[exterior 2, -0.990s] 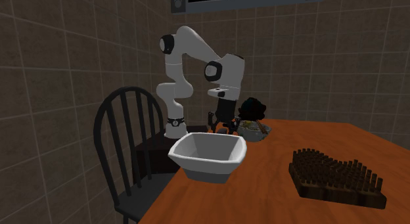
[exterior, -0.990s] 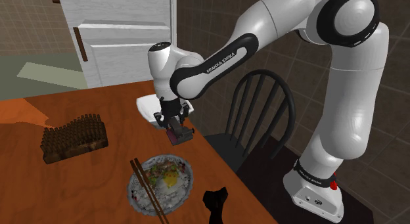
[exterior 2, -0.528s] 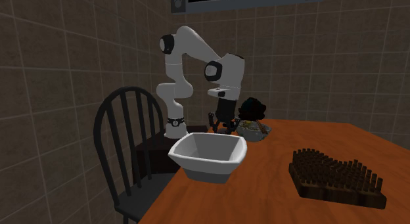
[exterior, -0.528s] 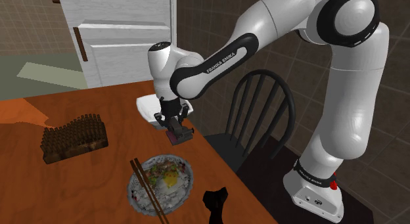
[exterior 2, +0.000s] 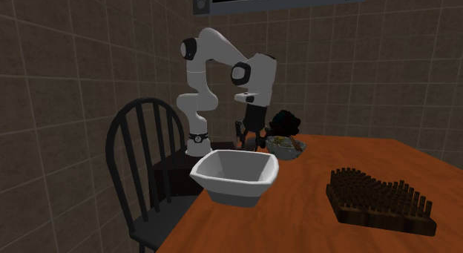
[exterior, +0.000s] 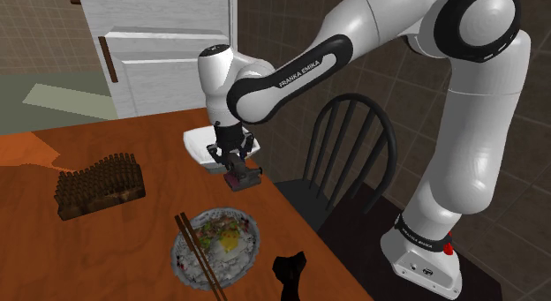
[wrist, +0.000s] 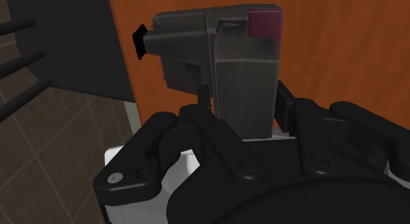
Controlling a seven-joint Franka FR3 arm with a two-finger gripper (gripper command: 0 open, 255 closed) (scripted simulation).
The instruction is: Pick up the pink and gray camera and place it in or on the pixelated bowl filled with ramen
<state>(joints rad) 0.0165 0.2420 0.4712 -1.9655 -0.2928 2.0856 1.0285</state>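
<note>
Camera (wrist: 230, 65) — grey body, pink corner — clasped between the fingers of the gripper (exterior: 231, 163), seemingly just clear of the table (exterior: 115, 246) near its edge. Step in hand: the carry. The next move probably calls for travel toward 6 o'clock in the shoulder view, over the ramen bowl (exterior: 254, 246), then release. White bowl (exterior: 196, 142) at the camera's 11 o'clock, chair (exterior: 349, 140) at 3 o'clock — tiled wall (exterior 2: 74, 81) and white door (exterior: 168, 52) beyond.

shoulder: high beside stand (exterior: 353, 246), looking down over table (exterior: 106, 237) | second exterior: low at table's far end, facing arm (exterior 2: 200, 73), white bowl (exterior 2: 236, 176) near | wrist: close above table edge | shared: arm, table, chair (exterior: 349, 140), white bowl, ramen bowl (exterior: 216, 246)
</note>
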